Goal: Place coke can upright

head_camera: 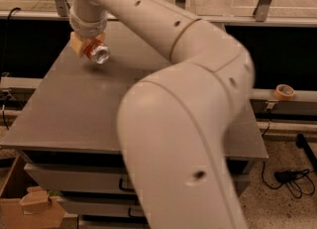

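Observation:
The coke can (97, 52) is red-orange with a silver top. It is held tilted, its silver end facing the camera, just above the far left of the grey table (79, 109). My gripper (88, 47) hangs from the arm at the table's far left, its tan fingers (76, 43) shut around the can. The big cream arm crosses the middle of the view and hides much of the table's right half.
A roll of tape (285, 92) lies on a ledge to the right of the table. Cardboard boxes (29, 205) sit on the floor at the lower left. Black cables (292, 178) lie on the floor at the right. A metal rail runs behind the table.

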Controlling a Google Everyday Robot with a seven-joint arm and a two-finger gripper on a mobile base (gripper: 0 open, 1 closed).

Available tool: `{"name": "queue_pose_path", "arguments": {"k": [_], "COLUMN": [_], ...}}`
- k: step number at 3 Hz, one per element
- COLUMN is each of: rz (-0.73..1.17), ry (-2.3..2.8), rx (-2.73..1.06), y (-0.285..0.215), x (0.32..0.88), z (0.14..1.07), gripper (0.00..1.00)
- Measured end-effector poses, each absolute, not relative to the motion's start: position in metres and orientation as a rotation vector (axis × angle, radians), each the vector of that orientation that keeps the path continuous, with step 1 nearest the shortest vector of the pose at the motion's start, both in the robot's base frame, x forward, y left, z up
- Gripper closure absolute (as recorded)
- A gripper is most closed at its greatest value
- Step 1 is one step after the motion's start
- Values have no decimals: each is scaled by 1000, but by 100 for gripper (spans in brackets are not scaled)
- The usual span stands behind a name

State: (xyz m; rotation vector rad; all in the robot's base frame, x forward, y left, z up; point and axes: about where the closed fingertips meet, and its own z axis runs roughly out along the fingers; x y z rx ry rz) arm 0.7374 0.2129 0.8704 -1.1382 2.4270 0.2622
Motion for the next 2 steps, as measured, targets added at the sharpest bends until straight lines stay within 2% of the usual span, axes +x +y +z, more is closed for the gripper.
{"name": "queue_pose_path", "arguments": {"k": [1, 2], "rz": [369, 575], "ry": [2182, 1920], "rx": [-1159, -1117], "y": [172, 159], "x": [718, 710], "z": [938, 996], "gripper": [100, 100]}}
